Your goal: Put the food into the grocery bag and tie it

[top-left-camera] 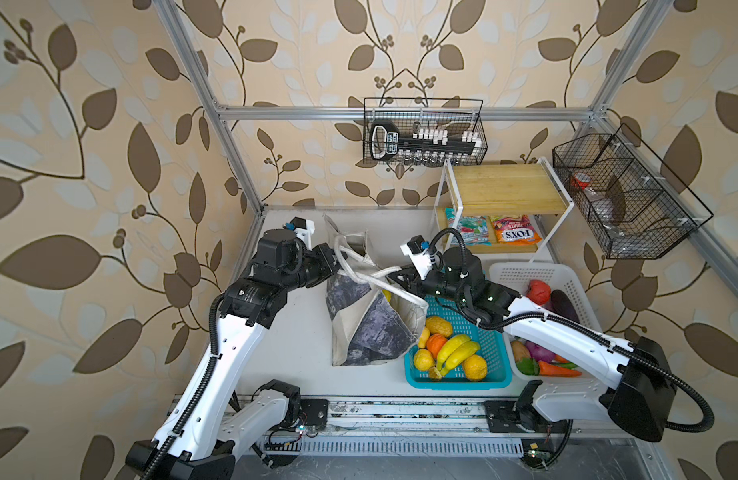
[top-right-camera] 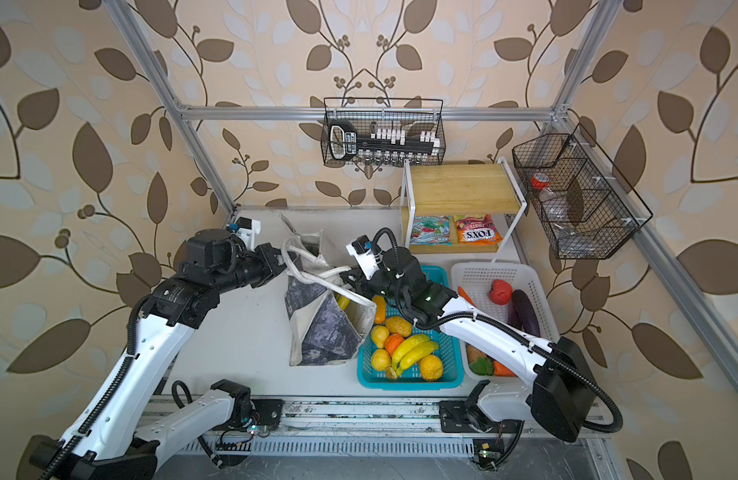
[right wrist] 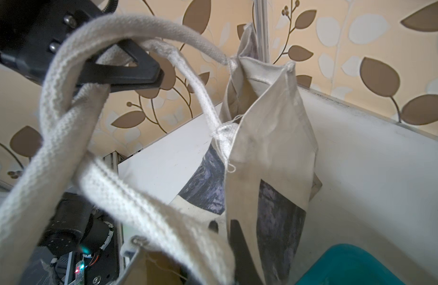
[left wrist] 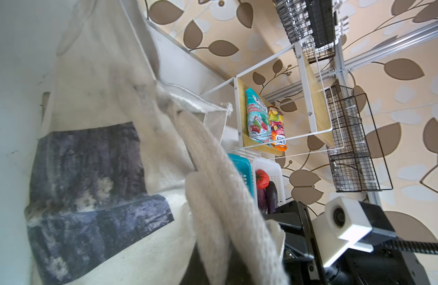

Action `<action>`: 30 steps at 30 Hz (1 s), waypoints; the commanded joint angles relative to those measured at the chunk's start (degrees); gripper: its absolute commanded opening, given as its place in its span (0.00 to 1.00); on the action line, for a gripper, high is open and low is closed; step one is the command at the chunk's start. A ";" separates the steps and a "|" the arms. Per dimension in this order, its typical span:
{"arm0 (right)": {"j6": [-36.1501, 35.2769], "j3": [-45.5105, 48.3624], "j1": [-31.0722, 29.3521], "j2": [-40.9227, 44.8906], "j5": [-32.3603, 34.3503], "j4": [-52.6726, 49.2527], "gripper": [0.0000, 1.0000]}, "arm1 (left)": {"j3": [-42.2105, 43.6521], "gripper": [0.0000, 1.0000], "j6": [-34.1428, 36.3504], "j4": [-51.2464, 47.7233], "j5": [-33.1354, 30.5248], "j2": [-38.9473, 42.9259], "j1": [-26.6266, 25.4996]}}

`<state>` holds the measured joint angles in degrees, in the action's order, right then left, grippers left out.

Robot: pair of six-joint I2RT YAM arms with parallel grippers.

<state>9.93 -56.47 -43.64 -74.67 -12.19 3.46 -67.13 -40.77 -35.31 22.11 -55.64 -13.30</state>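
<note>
Grocery bag [top-left-camera: 369,322] [top-right-camera: 319,328] slumped upright mid-desk [top-left-camera: 292,345], leaning against turquoise basket [top-left-camera: 458,383]. Left hand [top-left-camera: 335,259] clenched on strap handles [top-left-camera: 361,275] at bag's far-left top. Right hand [top-left-camera: 397,274] clenched too, gripping strap handles [right wrist: 65,118] wrapped over its black finger [right wrist: 129,71]. Straps crossed between both hands. Yellow piece [top-right-camera: 342,301] showing inside bag mouth. Banana bunch [top-left-camera: 456,350] and round pieces [top-left-camera: 475,368] in turquoise basket. Snack packets [top-left-camera: 512,232] on lower shelf of rack [top-left-camera: 504,187].
</note>
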 commanded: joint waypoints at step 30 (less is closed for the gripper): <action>3.70 -38.34 5.63 -28.16 9.99 -13.24 0.00 | -3.38 0.00 7.91 -0.20 -32.94 -0.66 12.32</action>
<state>14.92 -92.16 -39.81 -101.89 -7.49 -5.15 -68.84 -34.24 -37.43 -3.92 -56.55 -2.44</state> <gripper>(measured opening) 0.086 0.076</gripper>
